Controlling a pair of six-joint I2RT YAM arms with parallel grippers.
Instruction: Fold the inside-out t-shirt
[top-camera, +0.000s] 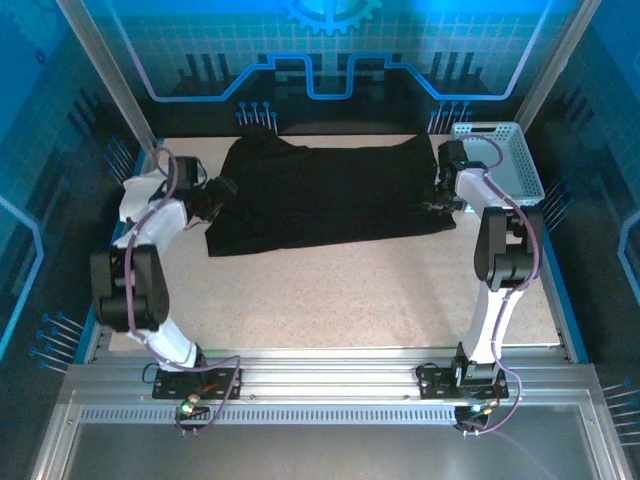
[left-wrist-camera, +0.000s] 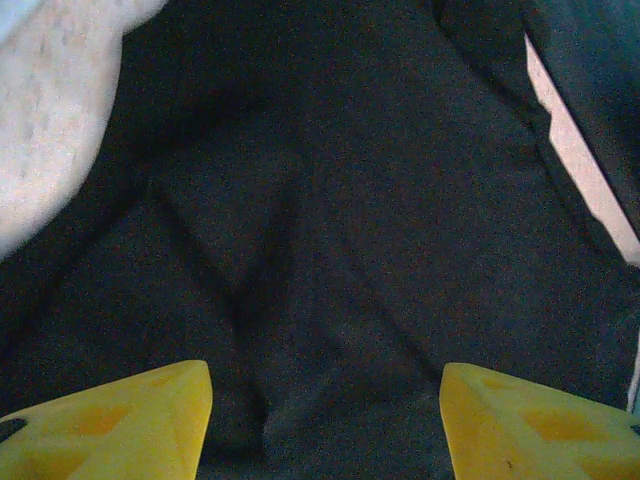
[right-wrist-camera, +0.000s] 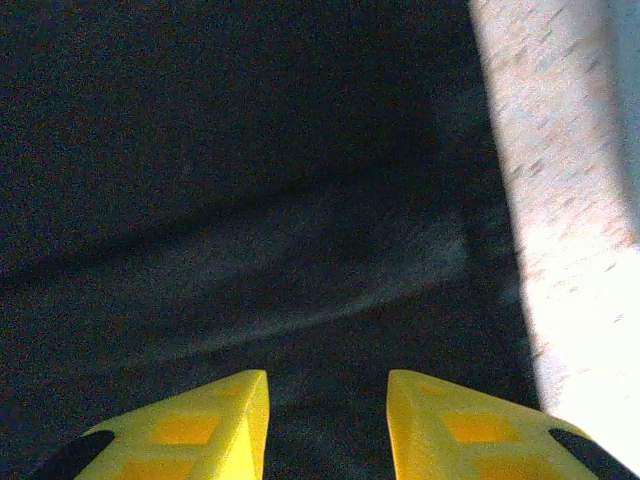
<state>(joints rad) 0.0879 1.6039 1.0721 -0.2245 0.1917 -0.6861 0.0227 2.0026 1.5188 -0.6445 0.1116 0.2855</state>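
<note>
**Cropped Cloth, Lost Jaws**

Both wrist views cut the t-shirt off at their edges and crop the left jaws and right jaws at the bottom. Overhead, both pairs merge into the dark cloth. The right wrist's strip of tabletop is blurred.

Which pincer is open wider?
The left pincer: its yellow fingers stand far apart above the black t-shirt, while the right pincer, at the shirt's other end, has a much narrower gap.
</note>
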